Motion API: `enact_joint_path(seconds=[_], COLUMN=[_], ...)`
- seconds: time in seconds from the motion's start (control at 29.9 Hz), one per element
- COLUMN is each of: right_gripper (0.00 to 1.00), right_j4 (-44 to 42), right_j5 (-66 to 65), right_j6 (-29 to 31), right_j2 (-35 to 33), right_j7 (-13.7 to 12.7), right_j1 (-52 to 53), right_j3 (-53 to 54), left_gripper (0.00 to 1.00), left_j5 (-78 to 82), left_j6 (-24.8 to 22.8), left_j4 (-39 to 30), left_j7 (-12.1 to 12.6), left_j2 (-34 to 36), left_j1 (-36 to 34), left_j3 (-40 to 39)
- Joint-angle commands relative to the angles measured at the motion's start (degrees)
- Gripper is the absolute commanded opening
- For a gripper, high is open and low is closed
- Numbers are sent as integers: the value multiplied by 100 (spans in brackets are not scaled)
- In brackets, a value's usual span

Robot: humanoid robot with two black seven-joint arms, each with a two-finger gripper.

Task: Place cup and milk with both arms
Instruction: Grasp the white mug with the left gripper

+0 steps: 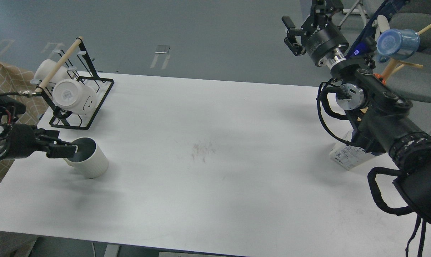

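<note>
Two black arms reach over the white table (208,150). Nearest, at about four o'clock from the table's middle, the milk (345,157) shows only as a white printed corner by the right edge, mostly hidden behind the right arm's thick links; whether it stands or lies I cannot tell. At about nine o'clock, the cup (90,160) sits tilted on the tabletop near the left edge, its dark inside turned toward the left gripper (63,150). That gripper comes in level from the left, its fingers open at the cup's rim, one finger reaching inside. Farther back, at ten o'clock, a black wire rack (94,103) holds white mugs. Farthest, at two o'clock beyond the table's rear edge, the right gripper (295,35) hangs in the air, fingers parted and holding nothing, well apart from the milk. A blue plastic cup (397,44) hangs just to its right.
</note>
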Motion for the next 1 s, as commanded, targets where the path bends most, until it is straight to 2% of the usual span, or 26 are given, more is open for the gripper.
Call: enact_joint_path(seconds=[0.0, 0.27, 0.37, 0.47, 0.57, 0.64, 0.67, 0.74, 0.84, 0.94, 0.97], right_gripper=[100, 100, 100, 100, 100, 100, 100, 100, 100, 100, 100], right_j4=[0, 0, 0, 0, 0, 0, 0, 0, 0, 0, 0], right_j5=[0, 0, 0, 0, 0, 0, 0, 0, 0, 0, 0], right_j6=[0, 0, 0, 0, 0, 0, 0, 0, 0, 0, 0], right_j2=[0, 0, 0, 0, 0, 0, 0, 0, 0, 0, 0], right_j7=[0, 0, 0, 0, 0, 0, 0, 0, 0, 0, 0], right_j1=[0, -9, -17, -17, -17, -17, -17, -26, -53, -44, -44], right_j3=[-1, -1, -1, -1, -1, -1, -1, -1, -1, 8, 8], left_gripper=[100, 99, 96, 88, 71, 64, 55, 49, 33, 23, 7], left_j5=[8, 52, 52, 52, 52, 52, 43, 52, 52, 52, 52], left_j6=[1, 27, 27, 27, 27, 27, 27, 27, 27, 27, 27], left_j4=[164, 445, 454, 454, 559, 604, 612, 613, 613, 613, 621], left_j7=[1, 1, 1, 1, 1, 1, 1, 1, 1, 1, 1], left_j2=[-187, -381, -390, -434, -451, -469, -512, -530, -530, -530, -530], left_j1=[-18, -26, -26, -18, -9, -18, -26, -26, -26, -18, -9], left_j3=[2, 2, 2, 10, 10, 2, 10, 10, 10, 10, 10])
